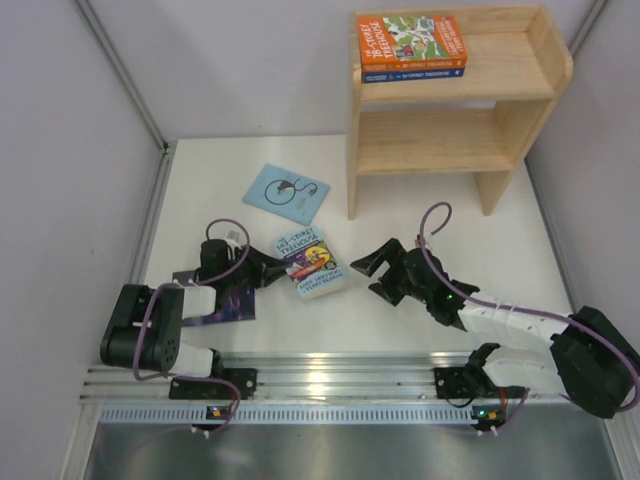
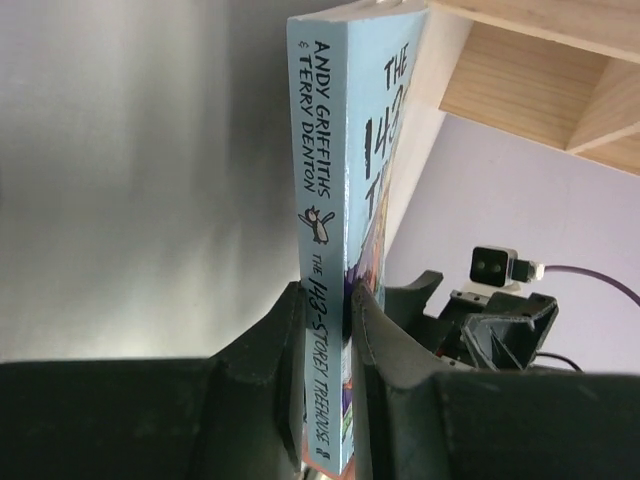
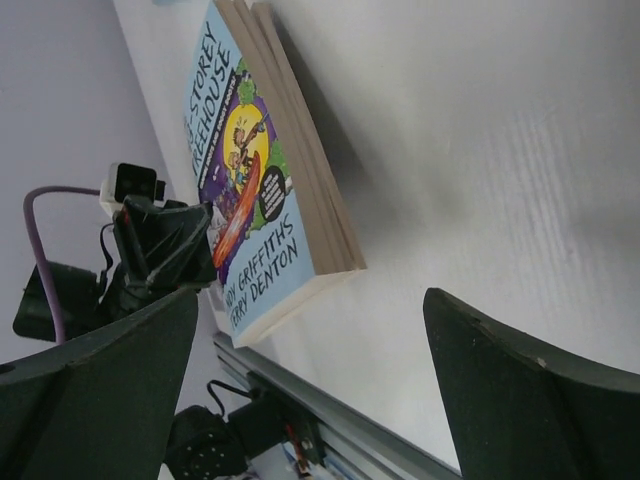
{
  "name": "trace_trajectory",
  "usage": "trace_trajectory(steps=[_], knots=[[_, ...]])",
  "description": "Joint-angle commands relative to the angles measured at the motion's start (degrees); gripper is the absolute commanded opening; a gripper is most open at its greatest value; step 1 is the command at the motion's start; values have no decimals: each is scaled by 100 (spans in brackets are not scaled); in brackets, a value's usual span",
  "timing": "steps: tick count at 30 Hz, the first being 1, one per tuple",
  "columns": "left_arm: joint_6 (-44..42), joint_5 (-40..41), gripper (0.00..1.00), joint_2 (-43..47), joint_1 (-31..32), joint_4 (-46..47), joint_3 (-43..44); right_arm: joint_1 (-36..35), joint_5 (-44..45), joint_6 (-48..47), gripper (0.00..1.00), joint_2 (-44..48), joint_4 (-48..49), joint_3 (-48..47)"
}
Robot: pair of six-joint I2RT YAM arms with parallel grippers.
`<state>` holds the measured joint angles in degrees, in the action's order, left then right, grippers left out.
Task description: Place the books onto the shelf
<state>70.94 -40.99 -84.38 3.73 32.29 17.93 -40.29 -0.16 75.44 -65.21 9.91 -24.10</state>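
Counting five books (image 1: 412,40) — two atop the shelf (image 1: 430,140), two on the table (image 1: 520,260), one in the left gripper.

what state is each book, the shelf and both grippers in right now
shelf: upright, two books on its top level
orange book: flat, on top of the dark blue book
dark blue book: flat, bottom of that stack
pale blue book: flat on the table, untouched
light blue book: clamped at its spine
galaxy book: on the table, partly hidden
left gripper: shut on the light blue book
right gripper: open, holding nothing
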Motion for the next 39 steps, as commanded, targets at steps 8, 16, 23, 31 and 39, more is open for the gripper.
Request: trace_trajectory(steps=[8, 16, 23, 31, 39], knots=[[544, 1190, 0, 1222, 1244, 128, -141, -1542, 1729, 1983, 93, -483, 1074, 142], [807, 1445, 0, 1249, 1780, 198, -71, -2009, 2169, 2467, 92, -677, 1303, 292], [773, 1419, 0, 1398, 1772, 119, -18, -2009, 2512, 2318, 78, -607, 1320, 370], [887, 1015, 0, 1292, 2044, 787, -176, -2000, 3039, 1230, 14, -485, 2049, 625], [-2521, 1084, 63, 1828, 2027, -2462, 852, -1079, 2181, -1257, 0, 2019, 34, 345]])
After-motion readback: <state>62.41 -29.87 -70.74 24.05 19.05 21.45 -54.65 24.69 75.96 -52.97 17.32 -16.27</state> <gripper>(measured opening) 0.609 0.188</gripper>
